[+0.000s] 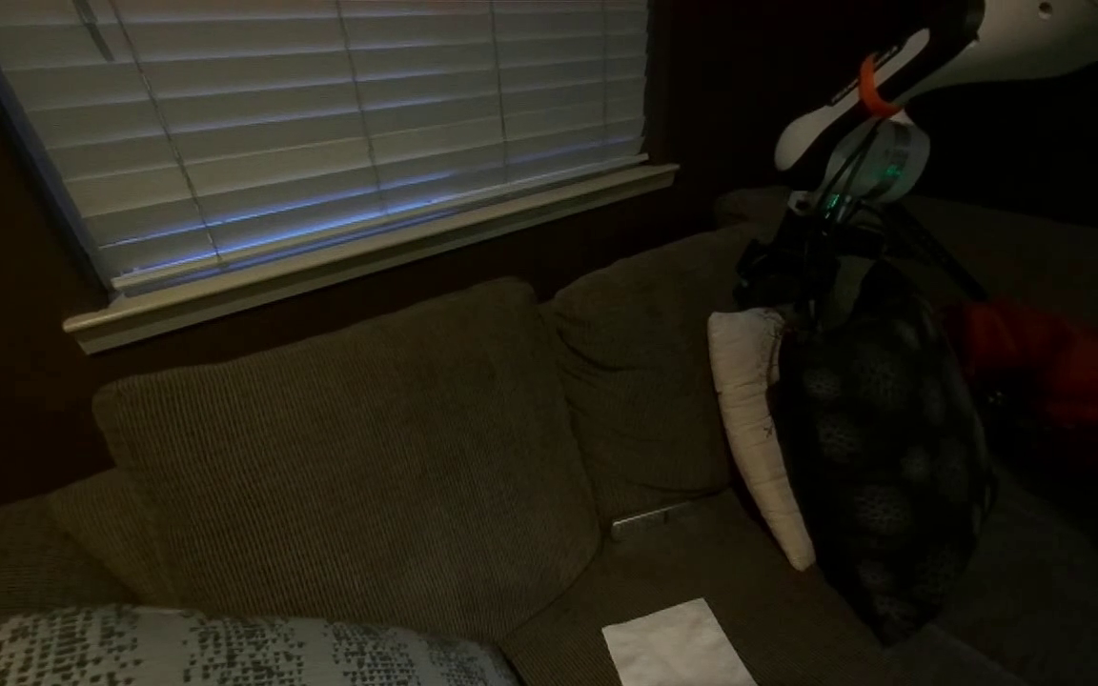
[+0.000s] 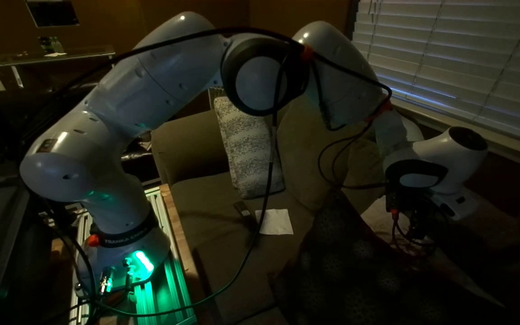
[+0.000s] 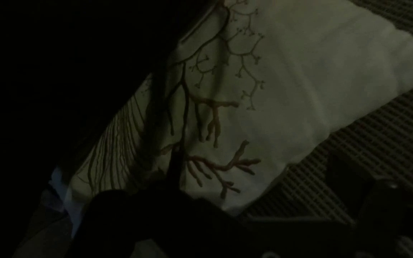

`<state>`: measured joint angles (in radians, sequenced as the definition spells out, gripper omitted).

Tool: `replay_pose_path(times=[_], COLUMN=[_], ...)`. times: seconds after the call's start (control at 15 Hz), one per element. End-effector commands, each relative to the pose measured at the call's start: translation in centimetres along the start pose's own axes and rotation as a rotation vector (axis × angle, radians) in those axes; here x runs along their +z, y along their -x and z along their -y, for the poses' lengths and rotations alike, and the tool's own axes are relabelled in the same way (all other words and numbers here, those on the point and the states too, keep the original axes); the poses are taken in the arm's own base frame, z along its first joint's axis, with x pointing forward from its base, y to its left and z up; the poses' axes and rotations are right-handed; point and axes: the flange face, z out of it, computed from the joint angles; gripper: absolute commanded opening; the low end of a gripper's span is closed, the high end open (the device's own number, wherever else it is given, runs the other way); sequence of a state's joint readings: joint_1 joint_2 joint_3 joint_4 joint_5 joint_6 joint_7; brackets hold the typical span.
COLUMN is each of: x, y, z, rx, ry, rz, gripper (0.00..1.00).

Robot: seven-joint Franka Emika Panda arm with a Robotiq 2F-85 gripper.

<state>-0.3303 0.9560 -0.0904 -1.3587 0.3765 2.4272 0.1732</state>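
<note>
Nearest the camera in an exterior view, a grey-patterned pillow (image 1: 254,653) is seen along the bottom edge, cut off by the frame. Further along the sofa (image 1: 349,457), a cream pillow (image 1: 759,429) is propped on edge, tilted, against or just beside a dark pillow (image 1: 883,429) marked with pale round motifs; which of the two supports the other cannot be told. Branching, coral-like lines are shown on the cream pillow in the wrist view.

Close to this pair, the fingers (image 3: 368,193) are positioned at the end of a white arm (image 2: 251,85) that is arched over the sofa. They are parted widely, with the cream pillow seen beyond and between them; no fabric is seen pinched, though any touch is hidden by the gloom.

As for progress, the pair is judged to be within reach, but no hold is judged to be established, and neither pillow appears lifted. Whether their arrangement is finished or remains to be altered cannot be told.

Elsewhere on the sofa, a white sheet (image 2: 276,221) is laid flat, with a dark remote-like object (image 2: 243,210) just beside it. Beyond the dark pillow, red fabric (image 1: 1054,362) is only dimly lit. White blinds (image 1: 368,124) are lowered behind the sofa.
</note>
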Motion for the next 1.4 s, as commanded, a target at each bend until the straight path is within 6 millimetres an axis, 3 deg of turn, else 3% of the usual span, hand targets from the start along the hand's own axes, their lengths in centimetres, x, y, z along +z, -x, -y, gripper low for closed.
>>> replay_pose_path(times=[0.0,0.2,0.33,0.6,1.0,1.33], x=[1.6,2.9,3.5,4.2,2.9,-0.9], y=[-1.0,-1.3,-1.5,-2.1,-2.8,-1.8], z=[1.0,1.3,1.5,2.0,3.6,6.6], rx=[0.018,0.036,0.057,0.093,0.149,0.124], ry=[0.053,0.069,0.061,0.052,-0.028,-0.157], rz=[0.011,0.015,0.013,-0.009,-0.031,-0.015], gripper=[1.00,1.00,0.74,0.44,0.04,0.00])
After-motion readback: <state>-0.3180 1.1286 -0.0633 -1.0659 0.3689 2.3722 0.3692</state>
